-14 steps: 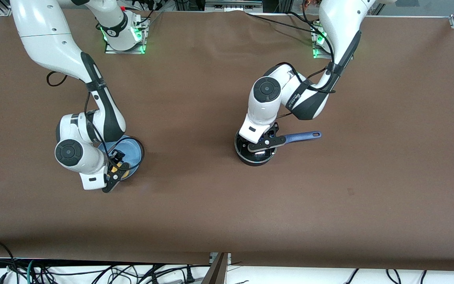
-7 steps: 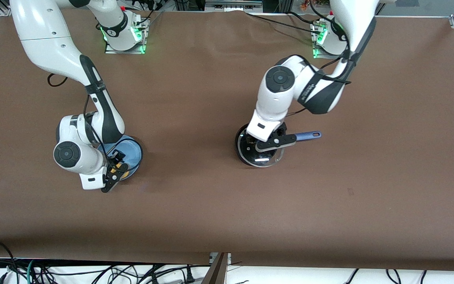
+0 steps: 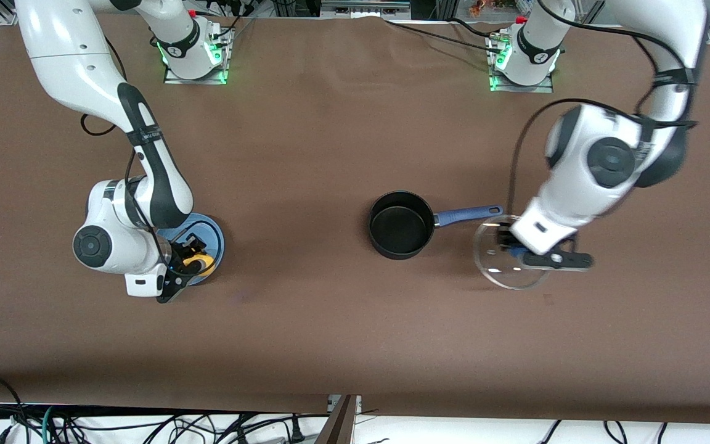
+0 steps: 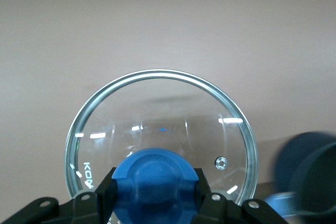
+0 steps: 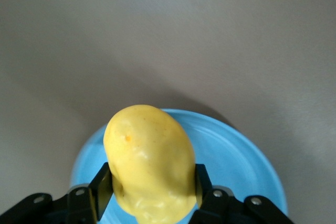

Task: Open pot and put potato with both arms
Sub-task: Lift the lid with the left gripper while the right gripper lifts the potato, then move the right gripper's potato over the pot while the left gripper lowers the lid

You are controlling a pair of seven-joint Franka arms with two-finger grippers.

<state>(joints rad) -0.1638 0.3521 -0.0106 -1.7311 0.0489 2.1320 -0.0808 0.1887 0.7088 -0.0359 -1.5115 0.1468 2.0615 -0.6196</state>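
The left gripper (image 3: 514, 250) is clamped on the glass lid (image 3: 506, 261) by its blue knob (image 4: 155, 182), beside the open pot (image 3: 400, 224). The right gripper (image 3: 190, 264) is clamped on the potato (image 5: 149, 163), above the blue plate (image 5: 247, 161).

Pot (image 3: 400, 224) mouth uncovered; lid (image 3: 506, 262) held aside.

Robotics lab: bolted arm bases (image 3: 193, 58), cable tangles (image 3: 53, 425).

Pot (image 3: 400, 224) uncovered near mid-surface (image 3: 342, 320), its handle toward the left arm's end, lid (image 3: 506, 253) in the left end effector (image 3: 515, 250) over the surface just past the handle tip, potato (image 3: 198, 264) in the right end effector (image 3: 187, 266) over the plate (image 3: 212, 237) toward the right arm's end
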